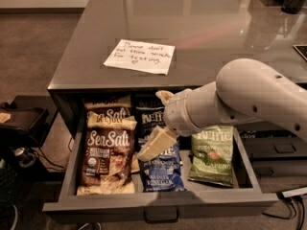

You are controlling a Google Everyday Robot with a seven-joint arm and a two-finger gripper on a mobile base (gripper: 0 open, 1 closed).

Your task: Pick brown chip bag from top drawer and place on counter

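Top drawer (144, 201) is pulled open, five bags inside. Two brown ones read "Sea Salt" in white script. The brown chip bag (106, 159) lies flat in the drawer's left front, and the second Sea Salt bag (109, 115) sits behind it. Mid-drawer there's a blue Kettle bag (163, 174) with "vinegar" readable, and a darker Kettle bag (147, 114) behind it. One green Kettle bag (211, 155), jalapeño, is on the right. The gripper (149, 150) hangs over the drawer's middle, above the blue bag; it's wide open. On the counter (216, 37) above the drawer is one note (140, 56): "Please don't eat these snacks, for testing".
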